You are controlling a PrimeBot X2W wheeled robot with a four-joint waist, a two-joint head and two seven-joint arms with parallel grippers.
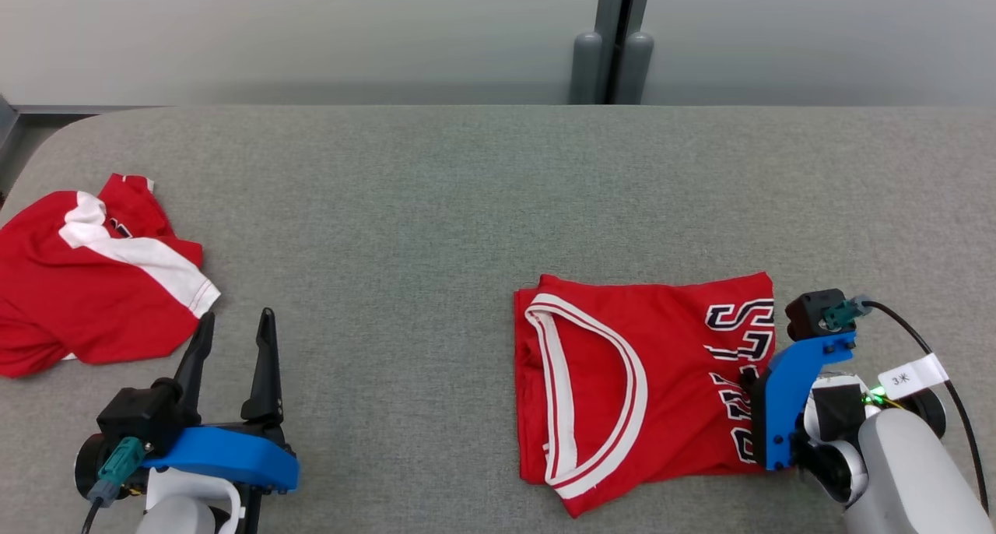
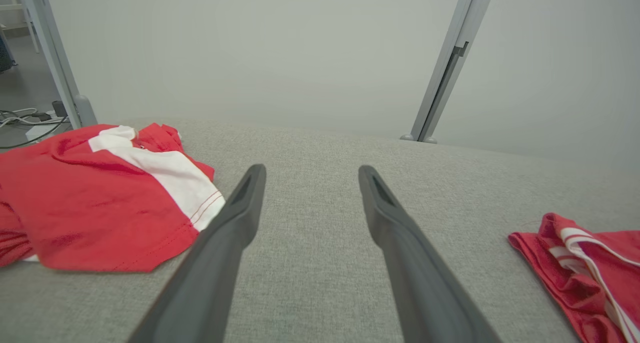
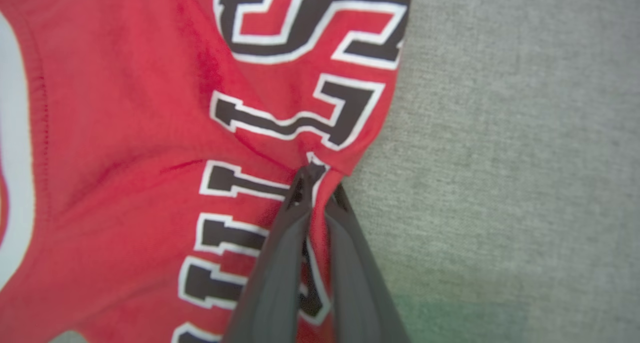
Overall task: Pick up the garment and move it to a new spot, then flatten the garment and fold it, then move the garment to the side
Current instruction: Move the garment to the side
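Observation:
The garment (image 1: 622,378) is a red jersey with white trim and dark lettering, lying folded on the grey table at centre right. In the right wrist view my right gripper (image 3: 320,180) is shut on the garment (image 3: 150,133), pinching a fold of cloth at its right edge by the letters. From the head camera, that arm's blue wrist mount (image 1: 801,378) stands over the same edge and hides the fingers. My left gripper (image 1: 236,320) rests open at the lower left with nothing between its fingers (image 2: 235,223). It is well apart from the jersey (image 2: 580,273).
A second red garment with a white band (image 1: 85,277) lies crumpled at the table's left edge, just left of my left gripper. The grey padded table (image 1: 467,191) ends at a pale wall with a grey post (image 1: 615,43) behind.

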